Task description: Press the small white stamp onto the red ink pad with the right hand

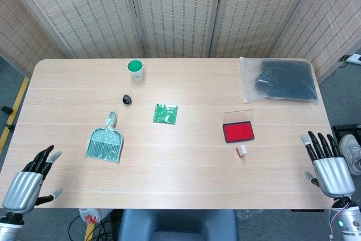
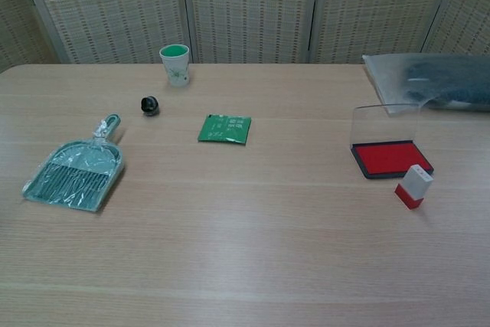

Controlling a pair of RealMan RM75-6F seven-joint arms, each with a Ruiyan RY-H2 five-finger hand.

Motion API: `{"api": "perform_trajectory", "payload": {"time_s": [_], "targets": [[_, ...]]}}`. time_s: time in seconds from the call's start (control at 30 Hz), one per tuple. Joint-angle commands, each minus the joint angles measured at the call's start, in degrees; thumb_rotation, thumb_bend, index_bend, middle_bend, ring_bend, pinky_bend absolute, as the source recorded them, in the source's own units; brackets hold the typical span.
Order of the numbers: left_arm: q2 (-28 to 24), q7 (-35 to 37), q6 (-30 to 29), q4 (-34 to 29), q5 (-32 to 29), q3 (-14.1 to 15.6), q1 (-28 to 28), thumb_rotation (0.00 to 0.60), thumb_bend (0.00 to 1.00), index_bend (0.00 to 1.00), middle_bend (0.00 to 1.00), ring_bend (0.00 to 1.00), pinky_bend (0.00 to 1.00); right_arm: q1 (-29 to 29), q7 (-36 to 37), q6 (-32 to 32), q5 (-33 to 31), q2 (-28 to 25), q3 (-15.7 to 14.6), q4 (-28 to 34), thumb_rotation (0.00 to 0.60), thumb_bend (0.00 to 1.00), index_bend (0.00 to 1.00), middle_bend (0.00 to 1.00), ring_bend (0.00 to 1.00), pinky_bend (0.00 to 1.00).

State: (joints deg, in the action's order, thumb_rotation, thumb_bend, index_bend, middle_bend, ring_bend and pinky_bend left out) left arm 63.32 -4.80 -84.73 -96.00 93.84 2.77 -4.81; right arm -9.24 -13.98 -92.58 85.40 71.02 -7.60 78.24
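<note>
The small white stamp [image 1: 241, 150] [image 2: 413, 186], white on top with a red base, stands on the table just in front of the red ink pad [image 1: 238, 132] [image 2: 391, 158]. The pad's clear lid stands raised behind it. My right hand [image 1: 329, 169] hovers past the table's right front corner, fingers spread, holding nothing, well to the right of the stamp. At the left front corner my left hand [image 1: 29, 181] is also spread and empty. Neither hand shows in the chest view.
A green dustpan [image 1: 105, 142] lies at the left, with a small black object [image 1: 127, 99] and a green-filled cup [image 1: 135, 69] behind it. A green packet [image 1: 166, 113] lies mid-table. A clear bag of dark stuff [image 1: 280, 79] fills the far right corner.
</note>
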Motion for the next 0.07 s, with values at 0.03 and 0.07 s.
{"api": "perform_trajectory", "payload": {"time_s": [0.03, 0.07], "targets": [[0.15, -0.30, 0.20, -0.04, -0.20, -0.02, -0.02, 0.600, 0.20, 0.11, 0.04, 0.10, 0.28, 0.51, -0.55, 0.05, 1.36, 0.06, 0.38, 0.00, 0.600, 0.07, 0.00, 0.00, 0.00, 0.01], [0.21, -0.44, 0.32, -0.04, -0.26, -0.02, -0.06, 0.600, 0.20, 0.12, 0.04, 0.10, 0.28, 0.69, -0.64, 0.01, 1.69, 0.05, 0.45, 0.06, 0.600, 0.07, 0.00, 0.00, 0.00, 0.01]]}}
